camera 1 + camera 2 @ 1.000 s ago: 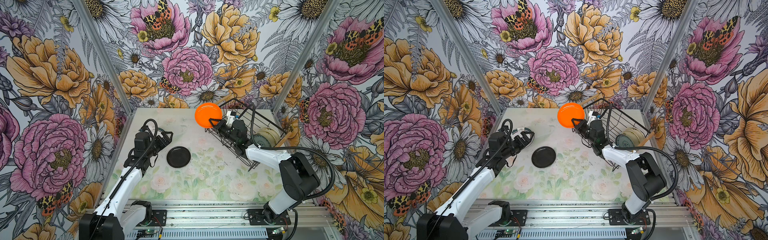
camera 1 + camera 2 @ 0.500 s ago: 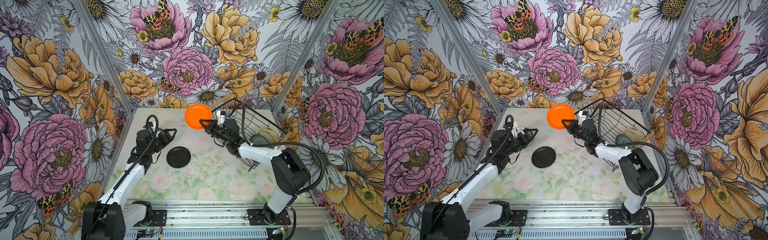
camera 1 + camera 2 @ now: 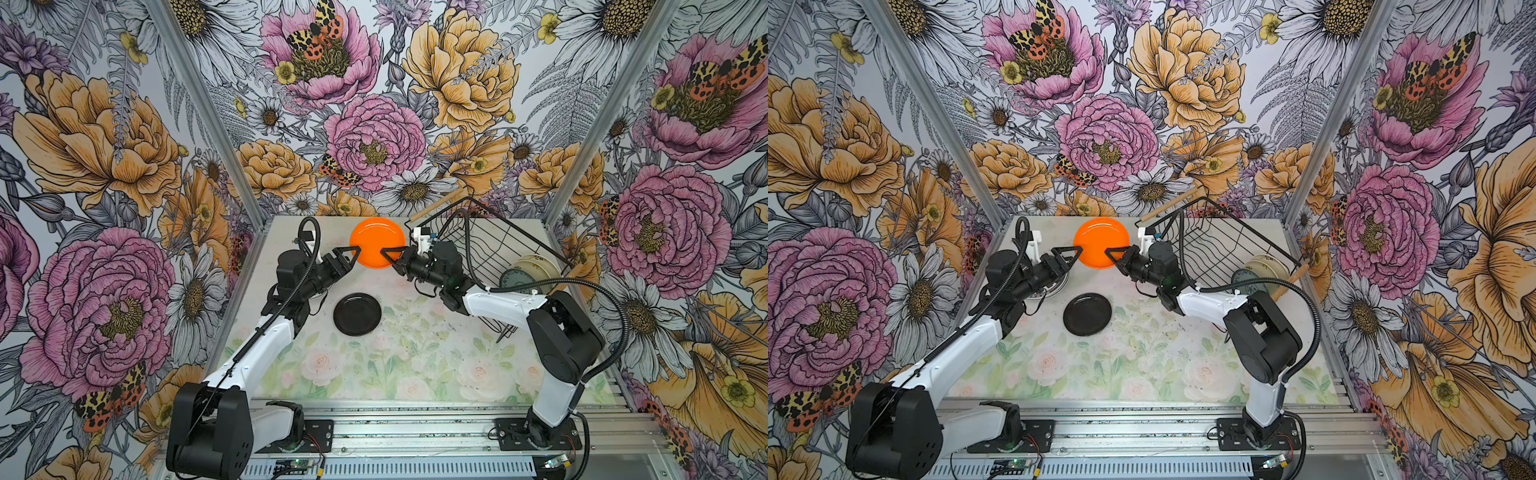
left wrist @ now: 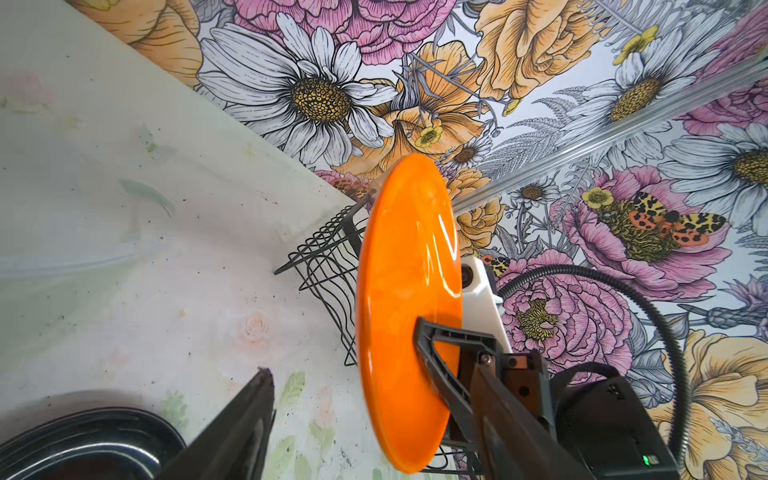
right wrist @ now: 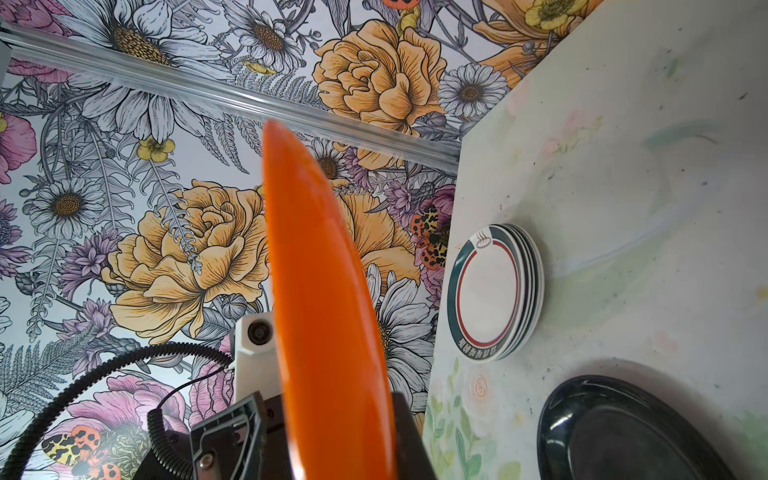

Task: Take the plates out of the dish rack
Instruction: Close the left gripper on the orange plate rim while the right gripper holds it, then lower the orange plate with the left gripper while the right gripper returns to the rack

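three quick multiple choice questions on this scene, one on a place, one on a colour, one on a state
1. Where is the black plate relative to the dish rack? A inside it; B outside it, flat on the table; C leaning on its handle.
2. What colour is the lifted plate? A orange; B teal; C cream.
3. How is the right pincer? A open, empty; B out of view; C shut on the lifted plate.
Key: 1 B, it lies on the table, apart from the rack; 2 A, plain orange in every view; 3 C, the right wrist view shows it clamped on the rim.
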Motion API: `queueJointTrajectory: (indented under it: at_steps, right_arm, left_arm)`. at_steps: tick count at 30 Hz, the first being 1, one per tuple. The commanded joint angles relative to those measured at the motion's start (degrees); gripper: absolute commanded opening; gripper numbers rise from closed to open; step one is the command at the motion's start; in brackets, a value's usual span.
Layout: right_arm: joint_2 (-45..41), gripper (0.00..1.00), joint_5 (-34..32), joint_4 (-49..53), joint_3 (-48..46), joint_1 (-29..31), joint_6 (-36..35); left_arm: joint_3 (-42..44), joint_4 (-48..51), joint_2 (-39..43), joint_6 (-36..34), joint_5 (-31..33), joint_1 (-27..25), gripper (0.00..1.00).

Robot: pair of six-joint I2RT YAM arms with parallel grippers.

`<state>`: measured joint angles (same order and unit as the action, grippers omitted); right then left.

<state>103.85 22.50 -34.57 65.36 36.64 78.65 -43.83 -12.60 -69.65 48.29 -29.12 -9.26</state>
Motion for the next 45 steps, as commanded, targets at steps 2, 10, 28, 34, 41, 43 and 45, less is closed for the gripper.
queueJointTrajectory:
  at_steps: [2,10,28,34,41,43,45]
  right_arm:
    - [1.00,0.00,2.36,-3.19,2.99,0.79,0.28]
    - [1.74,0.00,3.95,-3.67,3.86,1.06,0.19]
    - [3.11,0.52,5.41,-2.55,6.22,0.98,-1.74]
    - [3.22,0.89,8.00,4.39,8.62,-0.62,-10.56]
    - [-0.53,0.99,3.04,31.25,15.16,-2.02,-39.39]
    - [-2.50,1.00,-5.07,41.33,18.19,-1.68,-50.69]
    - [-5.26,0.99,-13.82,46.11,18.35,-1.64,-58.18]
  left_arm:
    - [-2.30,-1.96,-1.84,-0.14,-1.74,-0.42,0.68]
    - [-2.59,-3.05,-3.82,0.85,-2.48,-0.64,0.34]
    - [-2.67,0.69,-1.81,0.79,-3.29,0.76,0.05]
    - [-3.93,9.35,3.12,0.70,-3.92,3.95,0.04]
    - [-5.72,27.64,6.48,-1.31,-5.73,9.16,0.05]
    - [-4.81,31.57,7.40,-2.99,-5.77,10.15,0.05]
    - [-4.02,35.56,8.06,-4.93,-4.76,10.71,0.05]
